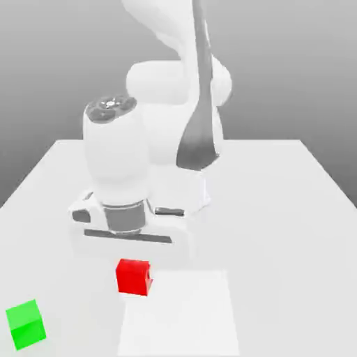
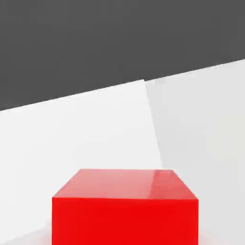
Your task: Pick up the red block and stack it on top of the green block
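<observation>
Hanging just below the white hand of the Panda arm (image 1: 150,132), the red block (image 1: 134,276) dominates the lower middle of the exterior view. It sits directly under the hand's dark-trimmed underside, with a patch of brighter white desk (image 1: 279,209) surface spreading out beneath and toward the exterior view's right of it. The gripper (image 1: 132,259) has its jaws closed tight on the red block; the fingers themselves are hard to pick out against the white body of the hand. Whether the cube's underside touches the desk cannot be told from this angle. The green block (image 1: 26,324) lies well apart, near the lower corner on the exterior view's left, resting flat on the desk and turned slightly so that one side face and its top show. Nothing touches it. Behind the hand, the arm's thick white links rise and fold back toward the grey backdrop, a dark panel running down one of them.

Seen from the hand view, the red block (image 2: 125,210) looms large and close, its glossy top face catching a pale highlight and its front face a flat, saturated red. Beyond it stretches the white desk (image 2: 72,139), with a faint seam where two shades of white meet, and a dark grey background above the desk's slanted far edge.
</observation>
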